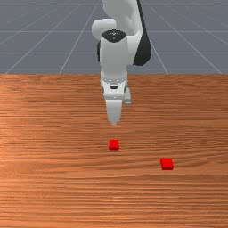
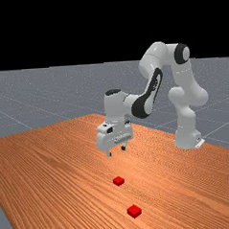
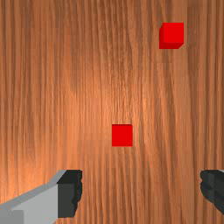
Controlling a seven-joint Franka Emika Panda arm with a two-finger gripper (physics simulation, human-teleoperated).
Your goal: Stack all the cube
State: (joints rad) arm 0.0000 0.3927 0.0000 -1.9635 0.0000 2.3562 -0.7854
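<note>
Hold gripper (image 2: 117, 151) released above table (image 1: 53, 178), with one spread finger (image 3: 213, 186) cut off by the wrist view's edge. Find nearer red cube (image 3: 122, 136) on the table, with sides nearly hidden in that view, and farther red cube (image 3: 173, 33) well apart. Lose upper arm (image 1: 119, 8) past front view's top.

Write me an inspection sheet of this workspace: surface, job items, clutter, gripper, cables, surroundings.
Surface: table of orange-brown wood with visible grain.
Job's things: two red cubes, not stacked; the nearer cube to the arm's base and the farther cube lie flat on the wood, well apart.
Clutter: nothing seen.
Gripper: gripper open, raised above the table, holding neither cube.
Cables: nothing seen.
Surroundings: grey floor with pale lines beyond the table; black backdrop above it.
</note>
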